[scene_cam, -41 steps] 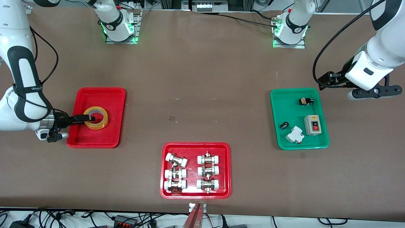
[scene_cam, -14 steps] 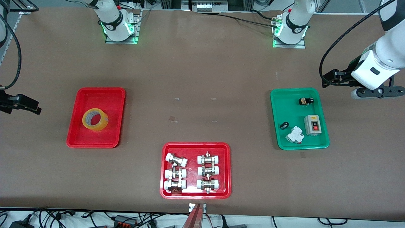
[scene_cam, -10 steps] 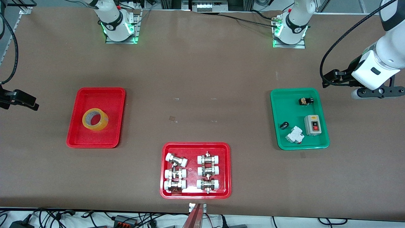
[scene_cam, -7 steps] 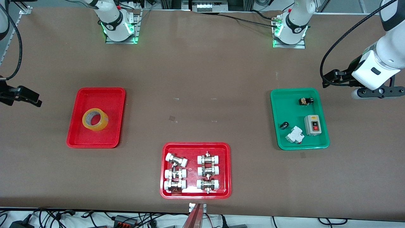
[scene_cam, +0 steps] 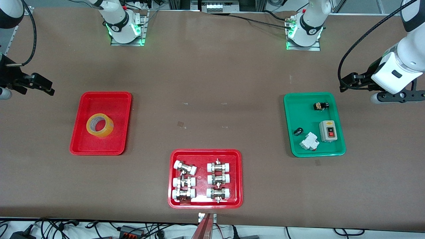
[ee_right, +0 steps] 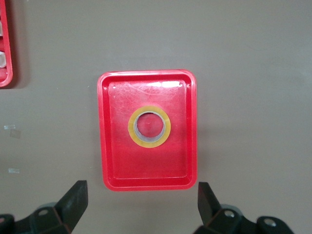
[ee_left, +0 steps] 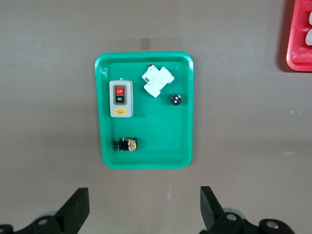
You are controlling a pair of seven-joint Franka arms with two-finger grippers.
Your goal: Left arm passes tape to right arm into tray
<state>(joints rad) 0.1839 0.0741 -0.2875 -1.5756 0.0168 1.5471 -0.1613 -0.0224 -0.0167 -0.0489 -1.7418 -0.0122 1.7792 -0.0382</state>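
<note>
The tape (scene_cam: 100,125), a yellowish ring, lies flat in the narrower red tray (scene_cam: 85,146) at the right arm's end of the table. My right gripper (scene_cam: 46,87) hangs open and empty over bare table beside that tray, at its edge toward the bases. In the right wrist view the tape (ee_right: 149,126) sits in the middle of the tray (ee_right: 109,151), apart from my open right gripper (ee_right: 141,204). My left gripper (scene_cam: 345,84) is open and empty over bare table beside the green tray (scene_cam: 290,113), and waits; it also shows in the left wrist view (ee_left: 144,207).
The green tray (ee_left: 183,97) holds a grey switch box (scene_cam: 327,131), a white breaker (scene_cam: 309,141) and two small black parts. A wider red tray (scene_cam: 172,202) with several pipe fittings stands at the middle, nearest the front camera.
My right gripper has let go of the tape, left it in the narrower red tray and lifted away past the tray's edge, then toward the bases. The left arm has barely moved.
</note>
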